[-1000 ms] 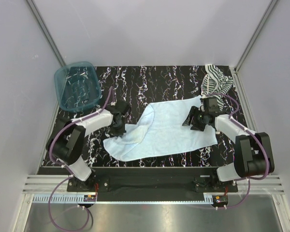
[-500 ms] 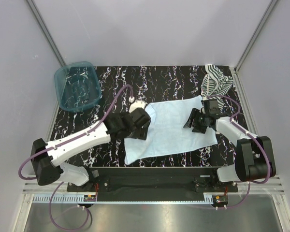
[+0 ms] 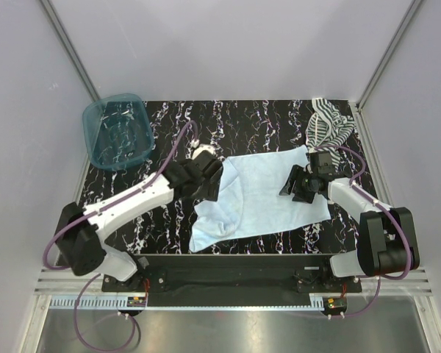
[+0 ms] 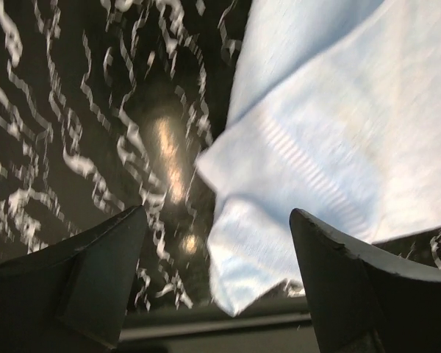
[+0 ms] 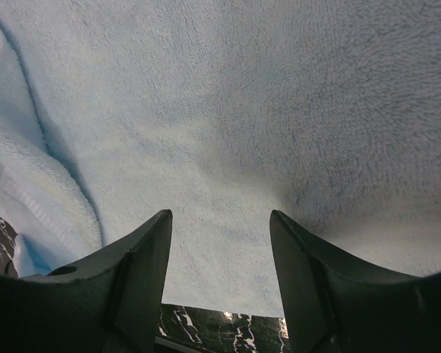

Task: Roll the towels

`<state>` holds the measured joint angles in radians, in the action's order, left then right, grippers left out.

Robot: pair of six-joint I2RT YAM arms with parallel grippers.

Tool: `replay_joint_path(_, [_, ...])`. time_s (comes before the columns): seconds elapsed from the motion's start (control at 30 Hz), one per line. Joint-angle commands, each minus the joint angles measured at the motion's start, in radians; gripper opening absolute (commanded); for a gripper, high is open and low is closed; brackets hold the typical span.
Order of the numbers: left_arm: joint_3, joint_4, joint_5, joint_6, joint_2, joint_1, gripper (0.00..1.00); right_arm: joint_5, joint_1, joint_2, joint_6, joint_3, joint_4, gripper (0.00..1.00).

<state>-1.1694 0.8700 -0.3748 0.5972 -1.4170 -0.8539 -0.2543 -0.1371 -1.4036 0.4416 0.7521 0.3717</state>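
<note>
Blue towel and striped towel lie outside the teal bin (left pincer, right pincer: both spread).

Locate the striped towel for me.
In the top view the striped towel lies bunched at the far right corner of the table, just beyond the right pincer and the pale blue towel.

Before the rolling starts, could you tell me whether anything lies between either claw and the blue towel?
Nothing visible does. The left claw is open at the left fold of the blue towel, and the right claw is open over its right end. The striped towel and the basin lie in the far corners.
</note>
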Motion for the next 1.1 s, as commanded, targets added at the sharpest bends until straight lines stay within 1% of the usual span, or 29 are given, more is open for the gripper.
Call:
replay_joint_path(0.0, [-0.091, -0.158, 0.065, -0.125, -0.115, 0.01, 0.83, 0.001, 0.001, 0.0, -0.009, 0.007, -0.014, 0.63])
replay_joint_path(0.03, [-0.131, -0.157, 0.065, -0.129, -0.15, 0.021, 0.79, 0.0, 0.001, -0.001, -0.009, 0.007, -0.014, 0.63])
replay_joint_path(0.07, [-0.15, -0.148, 0.066, -0.123, -0.213, 0.03, 0.77, 0.0, -0.001, -0.001, -0.01, 0.009, -0.013, 0.63])
replay_joint_path(0.1, [-0.167, -0.131, 0.068, -0.113, -0.238, 0.05, 0.75, 0.0, 0.001, 0.0, -0.012, 0.01, -0.011, 0.63])
replay_joint_path(0.13, [-0.158, -0.137, 0.073, -0.087, -0.253, 0.061, 0.71, -0.002, 0.001, 0.0, -0.015, 0.01, -0.004, 0.63])
replay_joint_path(0.2, [-0.107, -0.192, 0.099, -0.063, -0.249, 0.084, 0.69, -0.002, 0.001, 0.009, -0.021, 0.01, 0.001, 0.63])
replay_joint_path(0.23, [-0.042, -0.218, 0.135, -0.047, -0.235, 0.108, 0.69, -0.002, 0.001, 0.012, -0.021, 0.009, 0.007, 0.63])
replay_joint_path(0.3, [0.052, -0.268, 0.151, -0.028, -0.177, 0.133, 0.69, 0.006, 0.001, 0.018, -0.029, 0.007, 0.013, 0.63])
replay_joint_path(0.33, [0.053, -0.278, 0.157, -0.027, -0.177, 0.141, 0.68, 0.006, 0.001, 0.017, -0.03, 0.007, 0.012, 0.63])
replay_joint_path(0.37, [0.095, -0.284, 0.157, -0.025, -0.166, 0.148, 0.68, 0.003, 0.001, 0.017, -0.027, 0.009, 0.01, 0.63])
replay_joint_path(0.5, [0.154, -0.305, 0.169, -0.028, -0.171, 0.176, 0.66, -0.01, 0.001, -0.012, -0.027, 0.019, 0.003, 0.63])
replay_joint_path(0.67, [0.178, -0.335, 0.188, -0.027, -0.194, 0.184, 0.64, -0.005, 0.001, -0.026, -0.029, 0.023, 0.004, 0.63])
replay_joint_path(0.8, [0.194, -0.362, 0.232, -0.022, -0.214, 0.193, 0.56, 0.003, 0.001, -0.024, -0.032, 0.018, 0.007, 0.63])
replay_joint_path(0.83, [0.195, -0.368, 0.24, -0.02, -0.218, 0.194, 0.47, 0.004, 0.001, -0.026, -0.032, 0.016, 0.007, 0.63])
replay_joint_path(0.9, [0.203, -0.376, 0.252, -0.017, -0.22, 0.196, 0.42, 0.007, 0.001, -0.024, -0.035, 0.013, 0.007, 0.63])
replay_joint_path(0.93, [0.211, -0.379, 0.257, -0.014, -0.217, 0.194, 0.37, 0.009, 0.002, -0.023, -0.035, 0.012, 0.007, 0.63])
replay_joint_path(1.07, [0.231, -0.378, 0.255, -0.014, -0.204, 0.196, 0.29, 0.015, -0.001, -0.026, -0.037, 0.01, 0.009, 0.63])
